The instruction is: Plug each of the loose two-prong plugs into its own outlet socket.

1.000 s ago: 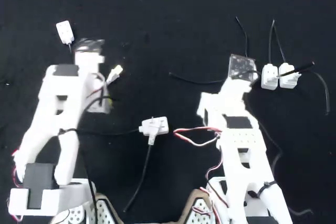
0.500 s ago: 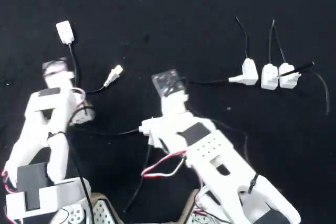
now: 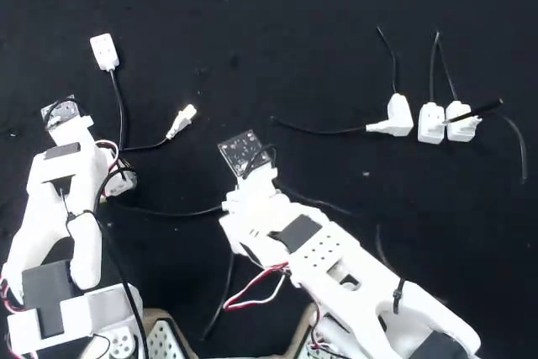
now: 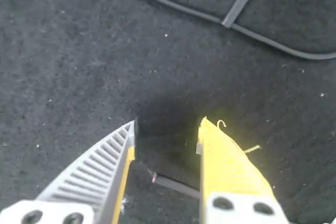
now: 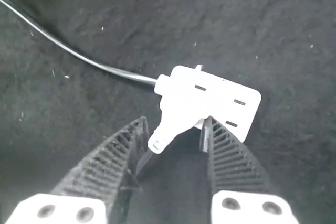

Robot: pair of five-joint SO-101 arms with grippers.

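Right gripper (image 5: 174, 123) part open at white outlet socket (image 5: 223, 100).
Fingers (image 5: 223, 148) flanking its tapered end; black cable (image 5: 79, 56) attached.

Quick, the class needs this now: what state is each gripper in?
Left gripper: open, empty, over the black cloth.
Right gripper: open, straddling a white part of the outlet block, not clamped.

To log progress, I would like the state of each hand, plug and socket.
left hand, open, empty.
right hand, open, astride the centre plug.
centre plug, against centre socket; seating unclear.
small plug, loose, unplugged.
far-left socket, nothing plugged in.
far-right sockets, cannot tell.
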